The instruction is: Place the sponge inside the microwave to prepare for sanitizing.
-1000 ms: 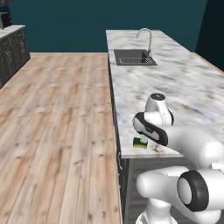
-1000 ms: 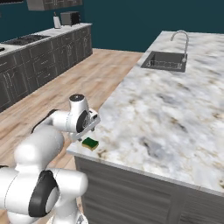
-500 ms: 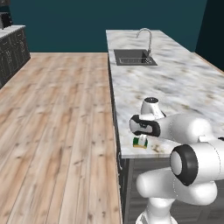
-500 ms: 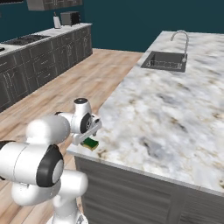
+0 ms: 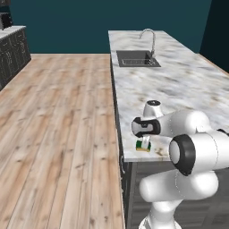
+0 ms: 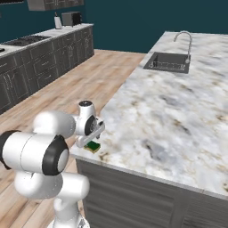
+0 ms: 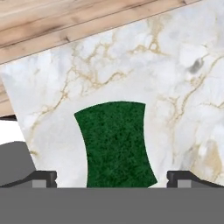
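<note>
Because the sponge (image 7: 116, 144) lay green face up at the counter (image 5: 179, 85) corner, your pincer (image 7: 111, 178) hung directly above it, tips spread to straddle both sides.

Even bright rendered light, faint shadows, sharp, no glare.
</note>
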Available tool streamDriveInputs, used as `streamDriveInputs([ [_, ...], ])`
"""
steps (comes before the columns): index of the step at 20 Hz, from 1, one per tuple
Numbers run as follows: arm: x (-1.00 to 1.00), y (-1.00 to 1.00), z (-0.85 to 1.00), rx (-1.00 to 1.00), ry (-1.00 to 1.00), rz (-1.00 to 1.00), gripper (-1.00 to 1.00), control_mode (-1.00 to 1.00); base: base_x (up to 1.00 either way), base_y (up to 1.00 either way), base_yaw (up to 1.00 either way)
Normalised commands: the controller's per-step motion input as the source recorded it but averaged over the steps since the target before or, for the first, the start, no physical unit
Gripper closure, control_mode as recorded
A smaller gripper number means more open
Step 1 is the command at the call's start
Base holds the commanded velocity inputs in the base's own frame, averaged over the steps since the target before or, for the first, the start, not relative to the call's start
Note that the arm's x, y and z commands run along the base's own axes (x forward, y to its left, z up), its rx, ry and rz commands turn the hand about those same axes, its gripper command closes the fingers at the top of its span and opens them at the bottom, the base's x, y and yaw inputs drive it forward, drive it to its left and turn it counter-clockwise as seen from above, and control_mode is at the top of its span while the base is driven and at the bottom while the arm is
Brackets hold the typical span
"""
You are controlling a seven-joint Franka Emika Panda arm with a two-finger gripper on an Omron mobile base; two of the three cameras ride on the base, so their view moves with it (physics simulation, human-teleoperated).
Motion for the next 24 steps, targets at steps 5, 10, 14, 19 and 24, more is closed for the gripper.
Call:
streamDriveInputs([
  [5,0.0,0.0,-0.27,0.0,0.0,0.02,-1.0,-1.0,0.0,0.0,0.0],
  [10,0.07,0.0,-0.2,0.0,0.0,0.02,-1.0,-1.0,0.0,0.0,0.0],
  [14,0.12,0.0,-0.17,0.0,0.01,0.02,-1.0,-1.0,0.0,0.0,0.0],
  [19,0.12,0.0,-0.2,0.0,0.03,0.01,-1.0,-1.0,0.0,0.0,0.0],
  [24,0.2,-0.01,-0.09,0.0,0.01,0.03,-1.0,-1.0,0.0,0.0,0.0],
])
